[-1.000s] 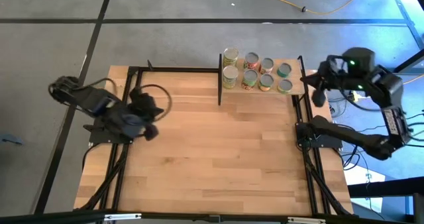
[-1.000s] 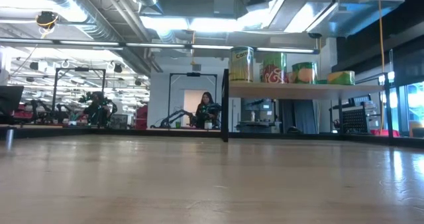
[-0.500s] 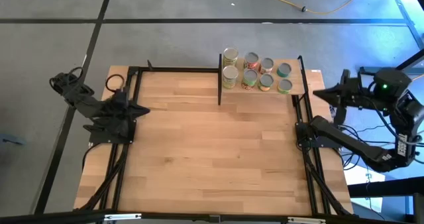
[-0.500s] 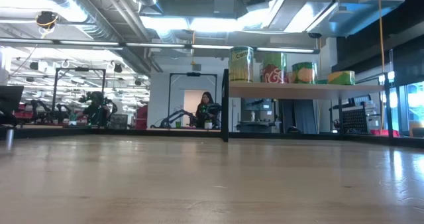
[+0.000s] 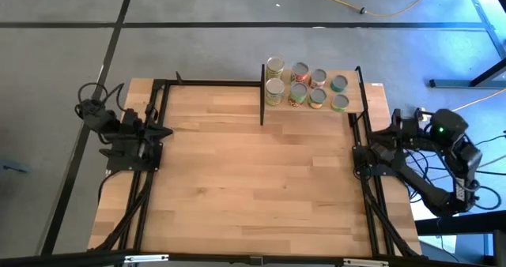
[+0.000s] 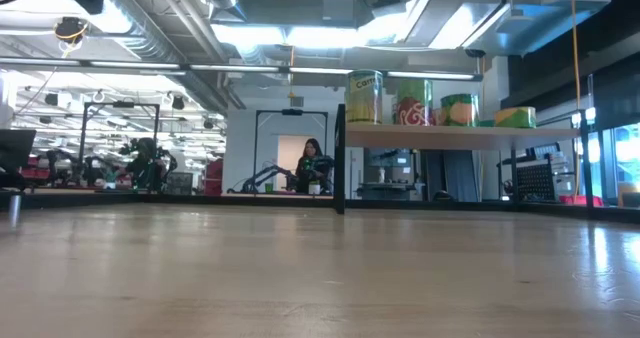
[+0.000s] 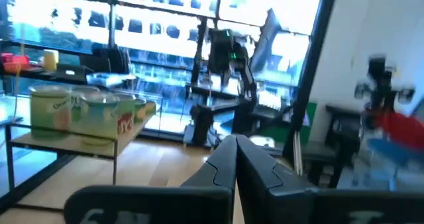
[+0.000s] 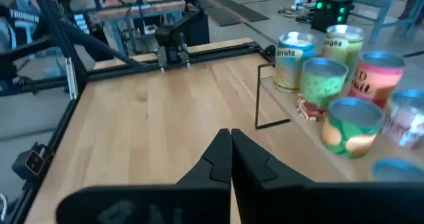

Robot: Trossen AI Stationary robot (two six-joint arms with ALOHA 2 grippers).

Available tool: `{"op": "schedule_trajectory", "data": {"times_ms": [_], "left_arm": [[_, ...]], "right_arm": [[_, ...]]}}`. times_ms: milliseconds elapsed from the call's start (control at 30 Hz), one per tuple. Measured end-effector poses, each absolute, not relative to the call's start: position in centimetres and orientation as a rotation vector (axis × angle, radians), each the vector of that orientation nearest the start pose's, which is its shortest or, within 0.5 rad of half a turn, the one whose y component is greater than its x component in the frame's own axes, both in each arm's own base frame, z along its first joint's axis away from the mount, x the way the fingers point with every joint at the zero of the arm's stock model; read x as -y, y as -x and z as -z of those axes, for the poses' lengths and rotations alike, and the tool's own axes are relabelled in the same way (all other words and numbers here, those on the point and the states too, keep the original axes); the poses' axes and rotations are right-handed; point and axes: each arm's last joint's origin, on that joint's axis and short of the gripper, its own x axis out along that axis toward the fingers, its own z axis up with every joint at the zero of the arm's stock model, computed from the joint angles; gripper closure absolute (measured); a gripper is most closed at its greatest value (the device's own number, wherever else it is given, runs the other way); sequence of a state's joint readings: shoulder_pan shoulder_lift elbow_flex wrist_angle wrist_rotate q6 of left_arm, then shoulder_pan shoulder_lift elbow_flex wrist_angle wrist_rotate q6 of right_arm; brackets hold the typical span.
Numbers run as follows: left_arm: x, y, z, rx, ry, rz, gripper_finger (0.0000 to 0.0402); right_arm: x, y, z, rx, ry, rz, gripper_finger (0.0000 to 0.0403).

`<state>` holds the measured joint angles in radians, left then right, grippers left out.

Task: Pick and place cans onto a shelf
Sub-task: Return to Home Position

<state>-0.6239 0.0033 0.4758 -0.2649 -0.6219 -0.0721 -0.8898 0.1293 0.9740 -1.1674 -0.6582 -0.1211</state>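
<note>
cans point(image 5: 307, 86) crowd the shelf point(image 5: 353, 93), left gripper point(image 7: 235, 140) and right gripper point(image 8: 230, 134) pressed together at the table point(image 5: 253, 180) edges; a stray swing could topple them.

Looks like a robotics lab in an open industrial hall. Shows bare ceiling ducts point(image 6: 150, 28) and strip lights point(image 6: 300, 33) across the top of the low view, with black test frames point(image 6: 290, 148) and a seated person point(image 6: 312, 163) far back at centre. From above, shows a grey concrete floor point(image 5: 198, 6), a loose yellow cable point(image 5: 362, 12) at upper right, and a black-framed wooden table point(image 5: 237, 180) flanked by the left arm point(image 5: 118, 129) and right arm point(image 5: 427, 141). Has big windows point(image 7: 132, 25) at upper left of the left wrist view.
</note>
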Motion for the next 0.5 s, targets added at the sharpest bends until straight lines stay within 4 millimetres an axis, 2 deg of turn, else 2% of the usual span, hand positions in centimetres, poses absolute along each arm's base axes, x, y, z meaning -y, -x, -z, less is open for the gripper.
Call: {"op": "schedule_trajectory", "data": {"times_ms": [167,233,333,500], "left_arm": [[1.0,-4.2,-28.6,0.177,0.138,0.038,0.0401],[1.2,-4.4,-28.1,0.16,0.116,0.037,0.0401],[1.3,-4.4,-28.1,0.176,0.134,0.057,0.0401],[1.9,-5.3,-26.9,0.21,0.098,0.074,0.0402]], "right_arm": [[-5.0,1.7,-31.2,-0.166,-0.115,0.205,0.0401],[-4.8,1.5,-31.0,-0.194,-0.156,0.203,0.0401],[-4.3,1.0,-30.8,-0.186,-0.107,0.147,0.0401],[-3.2,-0.1,-29.5,-0.183,-0.117,0.096,0.0401]]}}
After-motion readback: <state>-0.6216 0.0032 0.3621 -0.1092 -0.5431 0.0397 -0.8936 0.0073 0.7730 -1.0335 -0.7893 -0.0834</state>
